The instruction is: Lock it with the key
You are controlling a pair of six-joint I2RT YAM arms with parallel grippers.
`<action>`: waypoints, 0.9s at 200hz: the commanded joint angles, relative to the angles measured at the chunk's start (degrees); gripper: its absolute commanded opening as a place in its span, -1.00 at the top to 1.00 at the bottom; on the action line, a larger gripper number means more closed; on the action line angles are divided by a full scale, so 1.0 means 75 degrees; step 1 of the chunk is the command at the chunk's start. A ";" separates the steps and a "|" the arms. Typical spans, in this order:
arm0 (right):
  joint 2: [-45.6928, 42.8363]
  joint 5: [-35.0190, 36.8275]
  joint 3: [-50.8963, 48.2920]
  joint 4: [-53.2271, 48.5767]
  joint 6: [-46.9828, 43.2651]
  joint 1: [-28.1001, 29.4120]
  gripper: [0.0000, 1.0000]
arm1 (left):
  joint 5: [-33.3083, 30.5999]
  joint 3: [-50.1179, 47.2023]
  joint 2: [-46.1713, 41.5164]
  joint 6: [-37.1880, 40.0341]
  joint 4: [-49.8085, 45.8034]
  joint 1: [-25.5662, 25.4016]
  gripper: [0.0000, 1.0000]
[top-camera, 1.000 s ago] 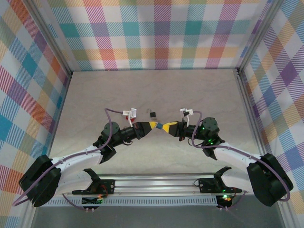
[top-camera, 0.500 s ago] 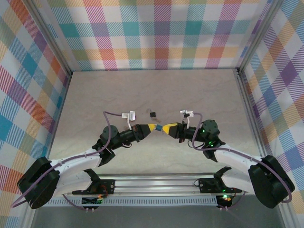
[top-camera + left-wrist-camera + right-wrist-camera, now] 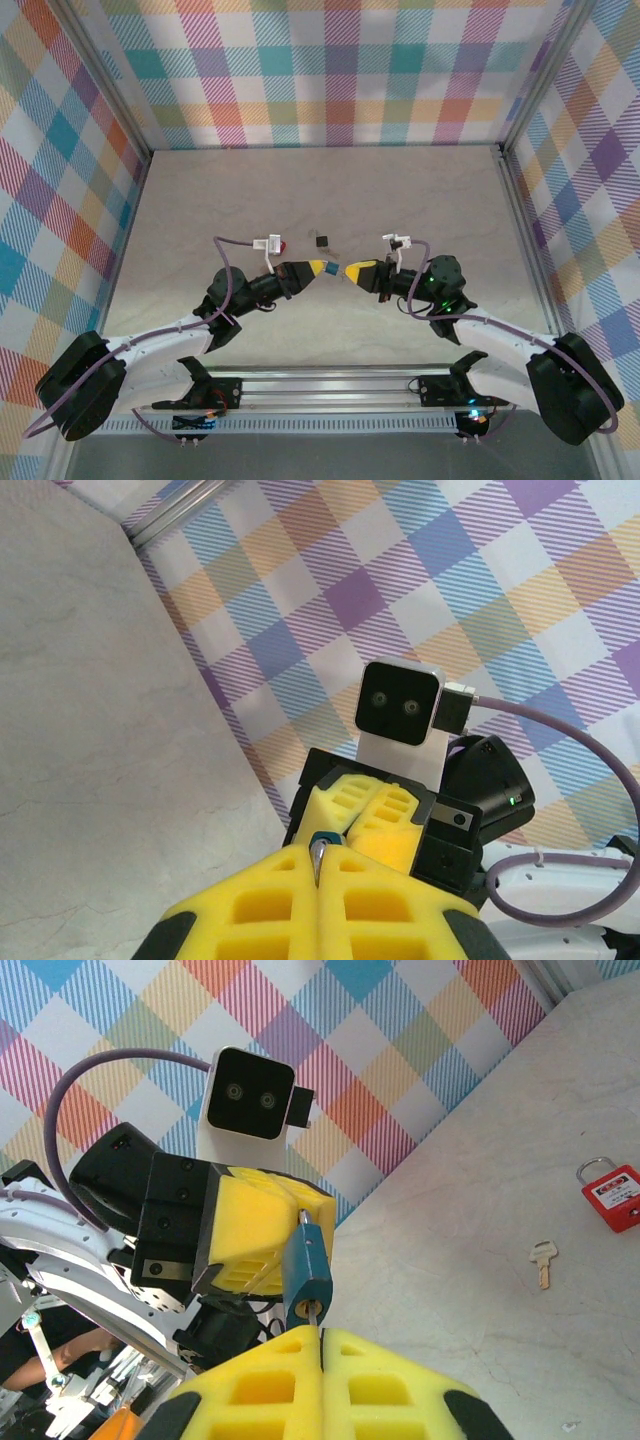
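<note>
The small blue padlock (image 3: 334, 268) hangs in the air between my two grippers. My left gripper (image 3: 316, 267) is shut on its silver shackle (image 3: 318, 860), pinched between the yellow pads (image 3: 255, 1230). My right gripper (image 3: 322, 1338) is shut on the key. Only a thin metal sliver (image 3: 316, 1310) of it shows, running from the pads into the keyhole in the bottom of the blue padlock (image 3: 308, 1260). In the left wrist view the right gripper's fingers (image 3: 395, 820) face me just beyond the lock.
A red padlock (image 3: 610, 1188) lies on the table behind the left wrist, with a second small loose key (image 3: 541, 1260) beside it. A small black padlock (image 3: 322, 241) sits just beyond the grippers. Checked walls enclose the table (image 3: 430, 200) on three sides.
Both wrists have shifted slightly outward and turned. The left wrist camera has moved left, uncovering the red padlock. The blue padlock stays held between the two grippers.
</note>
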 commanded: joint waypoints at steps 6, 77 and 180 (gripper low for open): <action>-0.0469 0.0132 -0.0116 -0.0465 -0.0219 -0.0085 1.00 | -0.0283 -0.0055 -0.0323 0.0030 0.0560 0.0217 1.00; -0.0237 -0.0154 -0.0113 -0.0149 -0.0141 -0.0085 1.00 | -0.0152 0.0046 -0.0152 -0.0111 0.0732 0.0256 1.00; -0.2113 0.1689 -0.0207 -0.2975 -0.0632 -0.0085 1.00 | 0.0556 0.0585 0.0198 0.1088 -0.1867 0.0291 1.00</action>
